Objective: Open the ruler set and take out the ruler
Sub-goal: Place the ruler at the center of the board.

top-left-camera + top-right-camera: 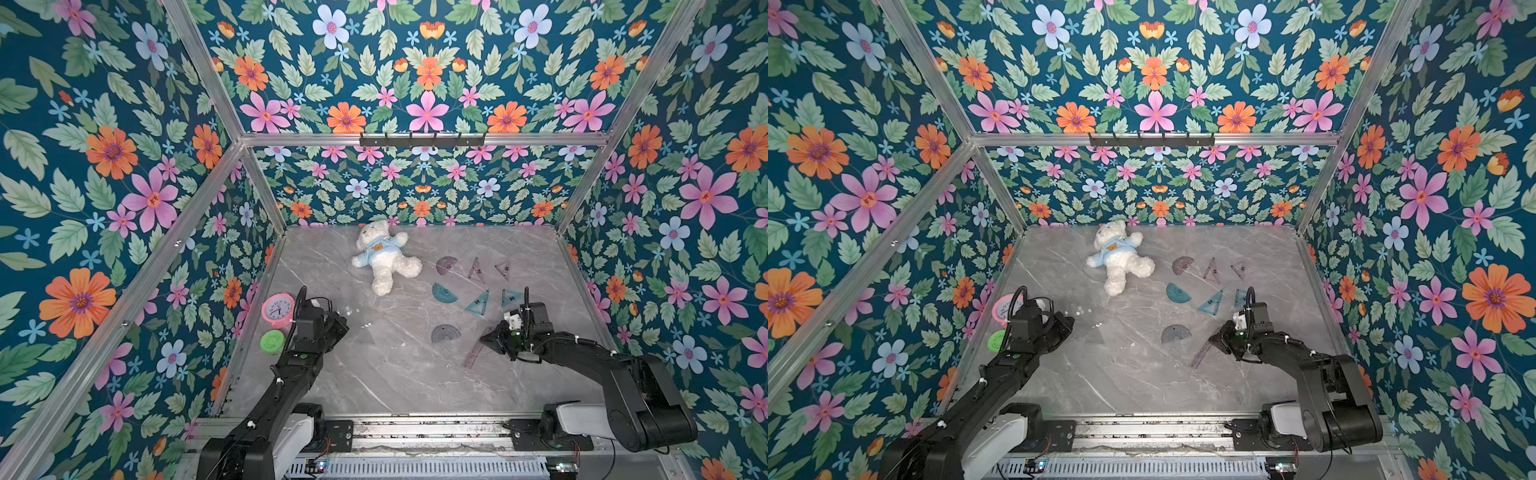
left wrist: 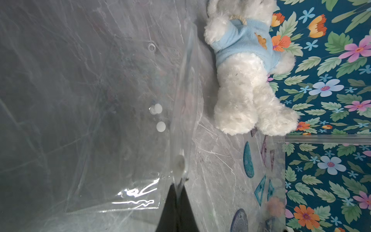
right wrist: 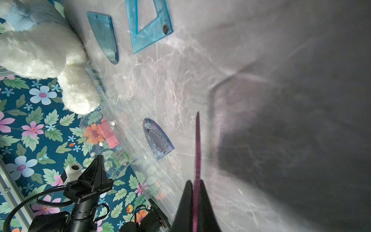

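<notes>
The ruler set's clear plastic pouch (image 2: 120,120) hangs open and limp, its white snap buttons (image 2: 160,126) showing. My left gripper (image 2: 179,183) is shut on the pouch's edge. In both top views this gripper (image 1: 340,326) (image 1: 1069,322) sits left of centre and the pouch is barely visible. The purple ruler (image 3: 198,144) appears edge-on, pinched between the fingers of my right gripper (image 3: 196,181). In both top views the ruler (image 1: 473,356) (image 1: 1200,357) slants down from the right gripper (image 1: 486,336) (image 1: 1214,337) to the marble table (image 1: 395,386).
A white teddy bear (image 1: 384,257) lies at the back. Several protractors and set squares lie loose at the right, such as a grey protractor (image 1: 445,333) and a teal triangle (image 1: 478,303). A pink clock (image 1: 277,309) and a green-lidded jar (image 1: 272,342) stand by the left wall.
</notes>
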`<state>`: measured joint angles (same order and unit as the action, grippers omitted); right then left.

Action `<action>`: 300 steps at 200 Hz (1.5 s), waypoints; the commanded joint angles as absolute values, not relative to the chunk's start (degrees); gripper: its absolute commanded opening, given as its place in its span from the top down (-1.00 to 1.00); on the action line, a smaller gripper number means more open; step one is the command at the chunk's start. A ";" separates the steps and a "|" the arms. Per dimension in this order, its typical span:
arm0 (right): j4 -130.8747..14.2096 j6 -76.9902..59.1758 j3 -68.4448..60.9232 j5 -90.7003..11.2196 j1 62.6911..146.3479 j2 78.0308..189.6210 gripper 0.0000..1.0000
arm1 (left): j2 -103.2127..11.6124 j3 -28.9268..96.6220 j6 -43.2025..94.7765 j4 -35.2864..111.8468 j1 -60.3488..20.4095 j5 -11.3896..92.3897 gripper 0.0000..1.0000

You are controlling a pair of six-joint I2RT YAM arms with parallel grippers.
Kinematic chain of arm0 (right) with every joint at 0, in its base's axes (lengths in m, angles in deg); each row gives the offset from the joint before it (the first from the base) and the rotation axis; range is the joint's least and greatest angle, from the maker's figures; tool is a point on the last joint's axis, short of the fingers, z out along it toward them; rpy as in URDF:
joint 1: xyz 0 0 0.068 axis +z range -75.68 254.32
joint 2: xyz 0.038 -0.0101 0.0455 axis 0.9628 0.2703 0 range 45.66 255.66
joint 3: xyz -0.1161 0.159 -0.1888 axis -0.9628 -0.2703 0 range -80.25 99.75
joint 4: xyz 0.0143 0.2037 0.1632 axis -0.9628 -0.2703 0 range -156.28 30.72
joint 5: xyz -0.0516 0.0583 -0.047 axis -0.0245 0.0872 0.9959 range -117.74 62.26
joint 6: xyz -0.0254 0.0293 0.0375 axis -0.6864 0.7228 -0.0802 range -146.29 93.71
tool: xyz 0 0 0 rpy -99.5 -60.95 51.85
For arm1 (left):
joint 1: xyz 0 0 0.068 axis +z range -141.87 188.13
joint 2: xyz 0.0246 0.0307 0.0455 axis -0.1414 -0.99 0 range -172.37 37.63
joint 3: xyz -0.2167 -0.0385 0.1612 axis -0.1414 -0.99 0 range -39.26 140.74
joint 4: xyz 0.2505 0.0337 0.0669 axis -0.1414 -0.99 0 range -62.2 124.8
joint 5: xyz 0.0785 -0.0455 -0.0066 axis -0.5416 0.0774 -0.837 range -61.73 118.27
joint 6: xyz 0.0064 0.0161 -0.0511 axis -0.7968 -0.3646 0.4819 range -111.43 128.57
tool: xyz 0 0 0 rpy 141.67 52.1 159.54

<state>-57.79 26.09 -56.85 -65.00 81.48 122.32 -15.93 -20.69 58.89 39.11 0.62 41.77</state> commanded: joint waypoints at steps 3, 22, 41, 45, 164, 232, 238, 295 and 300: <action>-55.89 26.57 -56.78 -64.65 81.45 123.29 1.00 | -15.96 -20.24 57.73 41.39 0.66 40.66 1.00; -55.19 26.62 -56.59 -64.57 81.48 124.18 1.00 | -15.97 -19.82 57.15 41.39 0.68 40.66 1.00; -54.46 26.62 -56.28 -64.46 81.44 125.33 1.00 | -15.99 -19.52 56.82 41.30 0.66 40.56 1.00; -54.36 26.62 -56.19 -64.53 81.44 125.56 1.00 | -15.98 -19.53 56.86 41.30 0.60 40.55 1.00; -78.70 18.23 -48.59 -53.86 81.44 114.85 0.14 | -13.45 -14.57 52.28 29.55 0.66 33.64 0.05; -84.48 16.56 -45.62 -50.23 81.48 110.34 0.12 | -14.07 -11.94 48.45 27.81 0.60 32.01 -0.40; -85.01 16.27 -45.17 -49.82 81.44 109.90 0.12 | -14.20 -11.72 47.97 27.89 0.57 31.96 -0.45; -87.42 15.19 -43.20 -49.02 81.44 107.98 0.11 | -14.89 -10.30 45.57 27.94 0.61 31.14 -0.89; -87.48 15.27 -43.25 -49.02 81.45 107.81 0.11 | -14.92 -10.13 45.40 27.94 0.57 30.89 -0.90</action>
<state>-85.54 15.68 -43.46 -50.00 81.43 108.38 -14.93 -10.88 47.20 27.71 0.60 32.54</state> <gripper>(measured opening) 0.444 0.940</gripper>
